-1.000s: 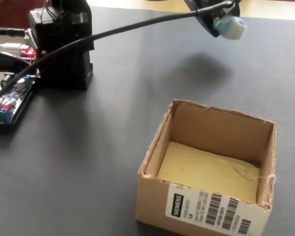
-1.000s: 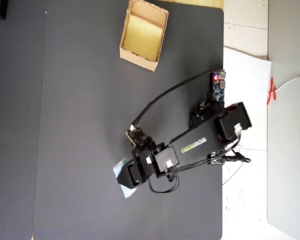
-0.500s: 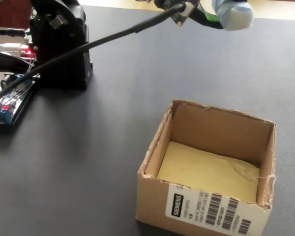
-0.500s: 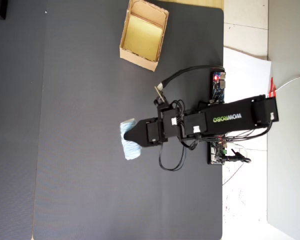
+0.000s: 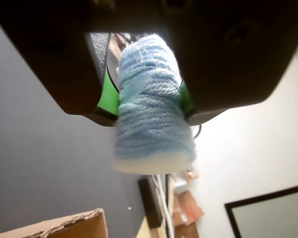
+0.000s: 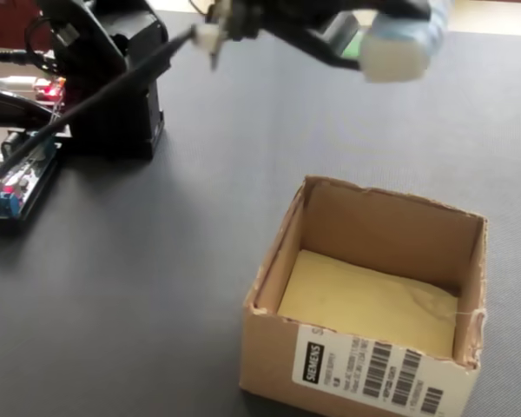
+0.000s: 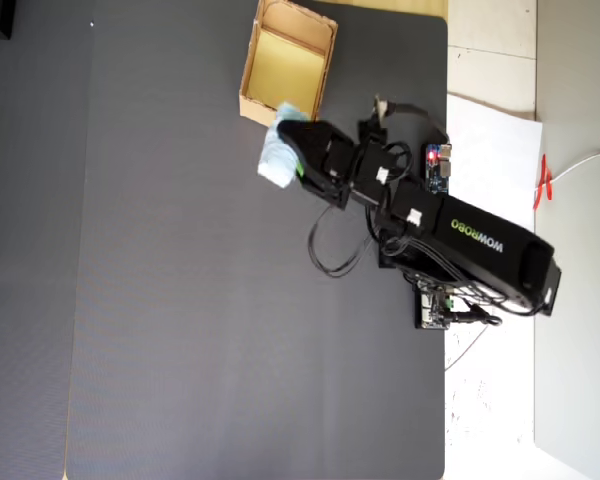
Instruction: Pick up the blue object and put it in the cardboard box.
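Hand (image 5: 149, 106) clamped on the blue bundle (image 5: 151, 116), carried in air just beside the cardboard box (image 7: 285, 70) corner. Best centre it over the box floor before letting go.

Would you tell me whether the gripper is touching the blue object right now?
Touching. The wrist view shows the gripper with its jaws pressed against both sides of the blue object, no gap showing.

a dark grey mat (image 7: 180, 300) covers the table, circuit boards (image 6: 13, 187) (red light lit) at its edge.
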Available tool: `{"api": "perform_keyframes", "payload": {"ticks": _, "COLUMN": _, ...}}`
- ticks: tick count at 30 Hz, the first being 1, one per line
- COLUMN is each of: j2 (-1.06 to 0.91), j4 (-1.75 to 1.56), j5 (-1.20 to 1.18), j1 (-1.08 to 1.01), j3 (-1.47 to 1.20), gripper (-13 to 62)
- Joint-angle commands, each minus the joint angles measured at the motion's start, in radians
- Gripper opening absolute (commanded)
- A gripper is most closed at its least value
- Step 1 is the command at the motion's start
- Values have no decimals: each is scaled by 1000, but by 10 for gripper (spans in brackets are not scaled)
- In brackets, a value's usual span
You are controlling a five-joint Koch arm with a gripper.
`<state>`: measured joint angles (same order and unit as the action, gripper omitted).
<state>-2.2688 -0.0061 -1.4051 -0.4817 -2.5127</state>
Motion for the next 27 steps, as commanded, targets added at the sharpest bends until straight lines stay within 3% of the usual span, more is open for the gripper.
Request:
{"api": "perform_keyframes", "payload": {"ticks": 1, "j2": -31, "j4": -83, "j5": 9, "j1": -32, "j3": 75, "gripper": 69}}
{"api": "perform_keyframes", "payload": {"ticks": 6, "j2": 46, "j4": 167, "j5": 89, "j1": -244, "j3": 179, "gripper": 69}}
{"api": "perform_keyframes", "payload": {"ticks": 17, "j2": 279, "j4": 232, "j5": 133, "j1": -296, "j3": 337, "gripper": 74}}
{"api": "perform_keyframes", "payload": {"ticks": 22, "j2": 341, "j4": 255, "j5": 124, "j1": -302, "j3": 405, "gripper": 206}}
{"api": "perform_keyframes", "payload": {"ticks": 24, "j2": 348, "j4": 262, "j5": 123, "j1": -314, "j3": 408, "gripper": 293}}
{"api": "perform_keyframes", "payload": {"ticks": 27, "j2": 348, "j4": 261, "j5": 124, "j1": -319, "j3": 408, "gripper": 308}}
